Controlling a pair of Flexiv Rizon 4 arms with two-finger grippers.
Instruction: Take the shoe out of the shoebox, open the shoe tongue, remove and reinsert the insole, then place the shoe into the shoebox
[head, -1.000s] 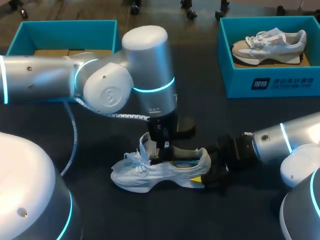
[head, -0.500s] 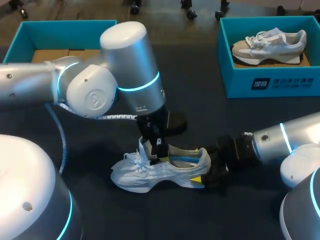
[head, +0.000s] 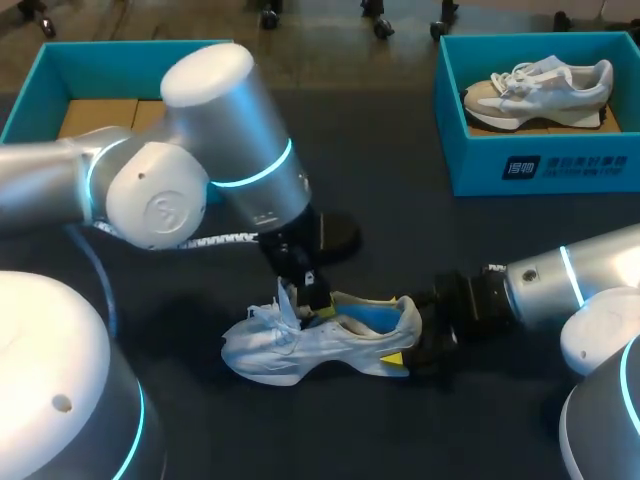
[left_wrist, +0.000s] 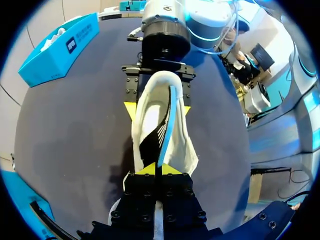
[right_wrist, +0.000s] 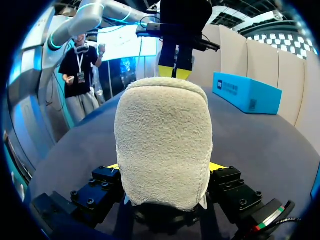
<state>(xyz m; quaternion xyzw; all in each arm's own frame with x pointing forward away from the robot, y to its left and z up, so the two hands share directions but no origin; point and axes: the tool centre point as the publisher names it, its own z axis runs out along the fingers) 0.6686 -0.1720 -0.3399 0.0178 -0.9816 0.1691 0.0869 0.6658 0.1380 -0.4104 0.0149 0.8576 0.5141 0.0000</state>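
The sneaker (head: 290, 350) lies on the tabletop (head: 400, 230) with its long axis running straight between my hands: my right hand (head: 405, 342) is clamped on the heel (right_wrist: 160, 140), my left hand (left_wrist: 155, 169) pinches the insole (left_wrist: 166, 120) near the tongue, so I'd draw it out up and toe-ward.

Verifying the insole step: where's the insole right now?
Head view, table middle: the insole stands tilted in the opening of the white shoe, one end pinched by the left tool; the right tool clamps the heel.
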